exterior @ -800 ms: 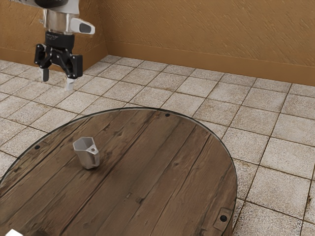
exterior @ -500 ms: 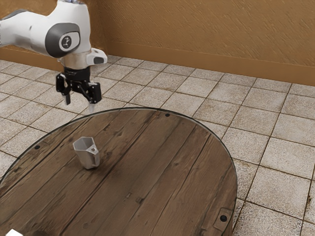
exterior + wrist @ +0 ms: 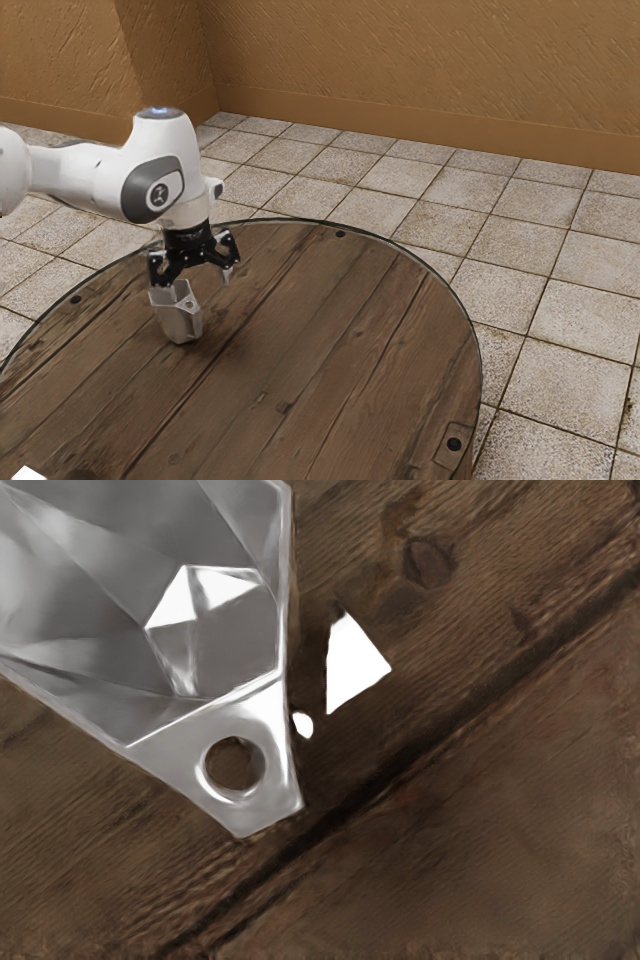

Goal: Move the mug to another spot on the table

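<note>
- I am holding my jaws spread wide and pinching nothing. My gripper [image 3: 191, 277] is hanging just over the mug [image 3: 178, 314]. One finger is above its rim and the other is out past its side, toward the exterior view's right. I cannot tell whether the near finger is touching the rim.
- The jaws are standing apart because, as I judge it, the opening has to pass round a wall of the mug before a squeeze makes sense.
- The mug is sitting upright, mouth up, on the table [image 3: 330, 350], in the part of the round top toward the exterior view's left.
- In the wrist view the mug [image 3: 150, 620] is lying right under my hand, its faceted silver inside facing the camera. Its handle [image 3: 243, 772], a flat tab with a round hole, is sticking out over the planks.
- Two bright white patches [image 3: 350, 665] are showing on the wood beside the handle; I cannot tell what they are.
- The slick, angled facets are looking likely to slip or tip the mug under an off-centre pinch, so I am judging that the next move calls for care.
- My arm [image 3: 90, 180] is reaching in low from the exterior view's left. Bare wood is lying toward the right, giving room for a new spot, and the floor [image 3: 500, 200] is spreading beyond.
</note>
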